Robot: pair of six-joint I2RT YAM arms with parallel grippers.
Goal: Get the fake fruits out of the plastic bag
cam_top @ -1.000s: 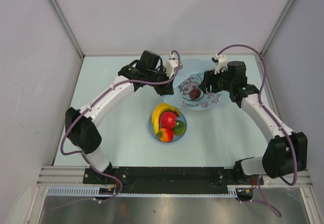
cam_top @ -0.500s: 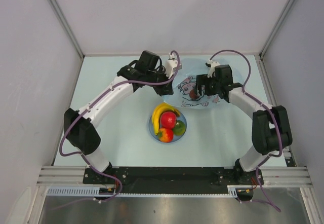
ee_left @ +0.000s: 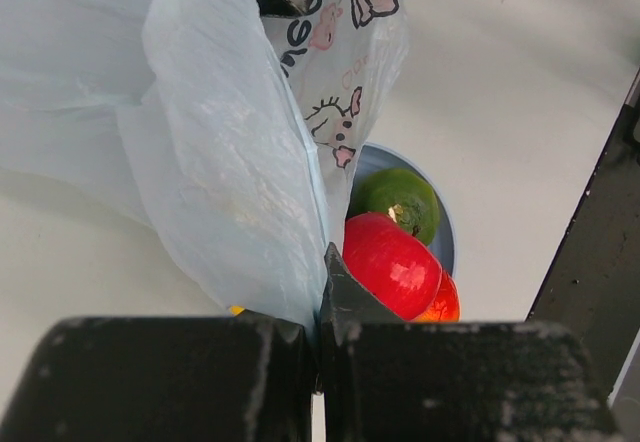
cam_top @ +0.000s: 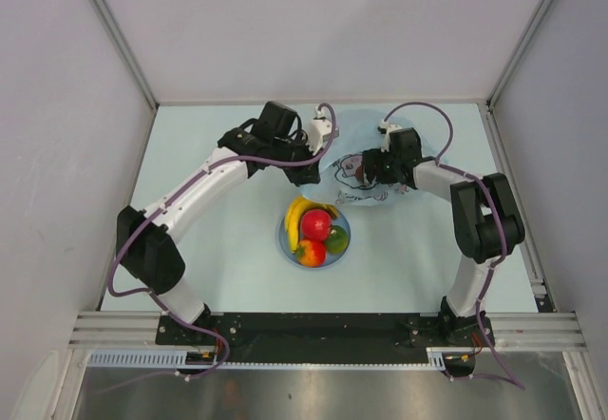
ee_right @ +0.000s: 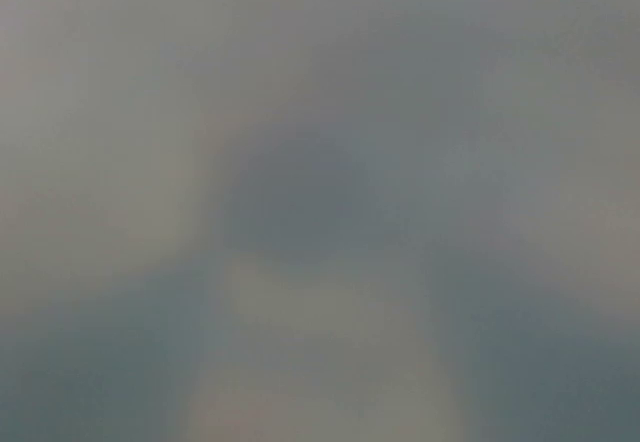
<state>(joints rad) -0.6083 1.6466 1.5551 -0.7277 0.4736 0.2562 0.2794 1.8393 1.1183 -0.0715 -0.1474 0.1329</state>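
The left hand (ee_left: 321, 304) is clenched on a fold of the plastic bag (ee_left: 230, 162), pinching its 9 o'clock edge. The film hangs from the closed fingers, printed side facing the blue plate (ee_left: 447, 242).

The plate sits on the table (cam_top: 418, 258) at the bag's 7 o'clock. On it the banana (cam_top: 296, 216) curves along the 9 to 11 o'clock rim, its long axis running roughly 12 to 6 and its ends bent toward the plate's centre. The red apple (ee_left: 392, 264) is in the middle, touching the green fruit (ee_left: 397, 200) and the red-orange fruit (ee_left: 443, 304).

The bag lies bunched at the far centre of the table, stretched from the pinched edge toward 3 o'clock. The right hand (cam_top: 372, 168) is over or inside it. Its wrist camera gives only a grey-blue blur, but that hand is open.

A second ago the right arm was spread wide, elbow near the table's right edge. Now it is folded in, and the hand has pushed toward 9 o'clock. The small maroon fruit, seen through the film then, is still visible. The bag looks narrower.
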